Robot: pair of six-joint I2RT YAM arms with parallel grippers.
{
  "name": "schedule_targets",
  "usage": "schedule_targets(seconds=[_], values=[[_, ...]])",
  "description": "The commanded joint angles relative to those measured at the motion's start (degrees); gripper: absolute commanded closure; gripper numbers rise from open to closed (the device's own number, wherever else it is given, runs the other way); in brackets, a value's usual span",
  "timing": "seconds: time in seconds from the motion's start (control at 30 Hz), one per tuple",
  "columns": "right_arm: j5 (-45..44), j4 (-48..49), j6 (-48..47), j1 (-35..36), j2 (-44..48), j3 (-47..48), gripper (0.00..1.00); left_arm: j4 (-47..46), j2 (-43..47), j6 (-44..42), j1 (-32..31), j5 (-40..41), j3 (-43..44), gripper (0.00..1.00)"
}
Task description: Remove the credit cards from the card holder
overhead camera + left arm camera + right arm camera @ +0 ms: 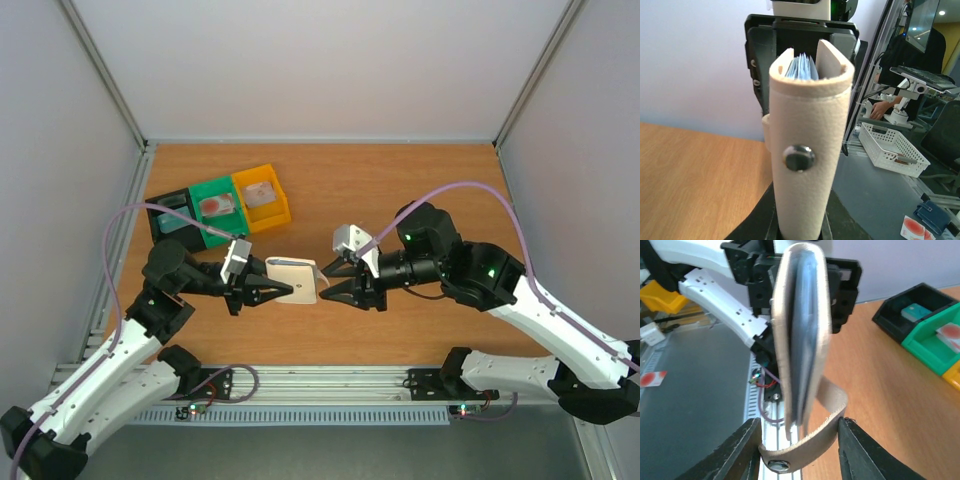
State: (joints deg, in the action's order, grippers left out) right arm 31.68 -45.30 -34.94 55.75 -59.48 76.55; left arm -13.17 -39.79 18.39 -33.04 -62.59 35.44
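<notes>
My left gripper [285,290] is shut on the whitish card holder [300,278] and holds it folded above the table. In the left wrist view the holder's spine [810,125] with a metal snap faces the camera, and pale bluish card edges [801,67] show between its flaps. No reddish-pink card shows in the holder. My right gripper [328,282] faces the holder's open end. In the right wrist view the holder [800,330] is edge-on, and its curved tab [815,445] with a snap lies between my open right fingers [797,427], touching both.
Black [170,215], green [215,205] and yellow [262,195] bins stand in a row at the back left, each with a small item inside. The black [912,310] and green [935,340] bins also show in the right wrist view. Grey walls enclose the table.
</notes>
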Motion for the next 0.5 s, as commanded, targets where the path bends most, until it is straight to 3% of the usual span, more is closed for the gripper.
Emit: schedule_targets(seconds=[0.0,0.13,0.33,0.47], values=[[-6.45,5.73,0.3,0.4,1.27,-1.4,0.6,-3.34,0.15,-1.52,-0.45,-0.3,-0.17,1.0],[-8.38,6.72,1.2,0.38,2.52,-1.95,0.62,-2.7,0.68,-1.93,-0.45,-0.17,-0.06,1.0],[-3.04,5.81,2.67,0.39,-0.67,-0.78,0.53,-2.26,-0.36,-2.2,-1.41,0.31,0.67,1.0],[-3.03,6.19,3.17,0.39,-1.1,-1.32,0.57,-2.74,-0.38,-2.36,-2.32,0.92,0.34,1.0]])
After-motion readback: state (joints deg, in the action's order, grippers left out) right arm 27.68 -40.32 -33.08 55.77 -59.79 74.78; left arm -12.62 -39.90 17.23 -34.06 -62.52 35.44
